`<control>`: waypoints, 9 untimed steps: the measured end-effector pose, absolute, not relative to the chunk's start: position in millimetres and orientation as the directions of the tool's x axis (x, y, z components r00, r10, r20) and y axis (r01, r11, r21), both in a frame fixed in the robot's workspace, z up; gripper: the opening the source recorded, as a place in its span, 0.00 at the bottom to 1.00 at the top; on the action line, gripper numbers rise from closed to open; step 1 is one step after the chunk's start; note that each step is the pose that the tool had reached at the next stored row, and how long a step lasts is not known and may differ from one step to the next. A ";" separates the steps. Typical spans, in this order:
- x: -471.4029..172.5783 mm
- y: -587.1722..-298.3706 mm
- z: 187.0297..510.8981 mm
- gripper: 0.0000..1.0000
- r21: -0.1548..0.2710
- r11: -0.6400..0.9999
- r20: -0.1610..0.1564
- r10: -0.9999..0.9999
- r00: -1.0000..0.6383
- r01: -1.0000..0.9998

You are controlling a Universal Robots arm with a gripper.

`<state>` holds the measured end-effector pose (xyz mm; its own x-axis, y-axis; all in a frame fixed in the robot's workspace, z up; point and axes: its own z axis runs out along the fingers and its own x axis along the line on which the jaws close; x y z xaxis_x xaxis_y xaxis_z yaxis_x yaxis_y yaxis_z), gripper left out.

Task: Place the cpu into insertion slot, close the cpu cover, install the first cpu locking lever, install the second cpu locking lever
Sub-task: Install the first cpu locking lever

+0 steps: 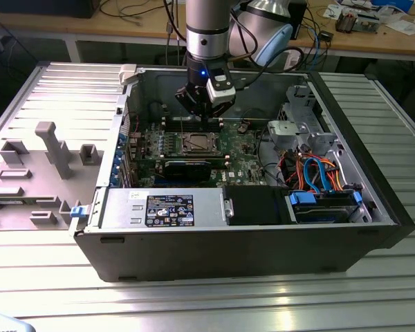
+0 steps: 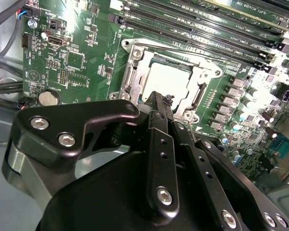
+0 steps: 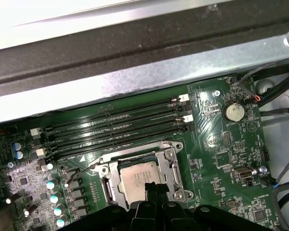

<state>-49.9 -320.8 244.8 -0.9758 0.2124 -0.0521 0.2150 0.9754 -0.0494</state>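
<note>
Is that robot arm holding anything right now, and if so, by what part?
It holds nothing. The end effector hangs empty above the insertion slot, its fingertips closed together. The cpu already lies in the slot, under the closed cpu cover.

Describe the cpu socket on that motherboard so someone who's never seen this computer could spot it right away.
Look inside the open grey metal computer case at the green motherboard on its floor. Beside the row of long black memory slots sits the insertion slot, directly under the black gripper. It is the board's one square silvery frame, with a pale metal chip in its window.
</note>
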 end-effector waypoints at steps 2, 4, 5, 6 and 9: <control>-49.9 -320.8 244.8 0.11 -0.049 0.976 -0.052 0.208 -0.977 0.211; -49.9 -320.8 244.8 0.11 -0.049 0.977 -0.052 0.205 -0.977 0.208; -49.9 -320.8 244.8 0.11 -0.049 0.977 -0.052 0.204 -0.978 0.206; -49.9 -320.8 244.8 0.11 -0.049 0.978 -0.052 0.202 -0.978 0.205; -49.9 -320.8 244.7 0.11 -0.049 0.978 -0.052 0.198 -0.979 0.201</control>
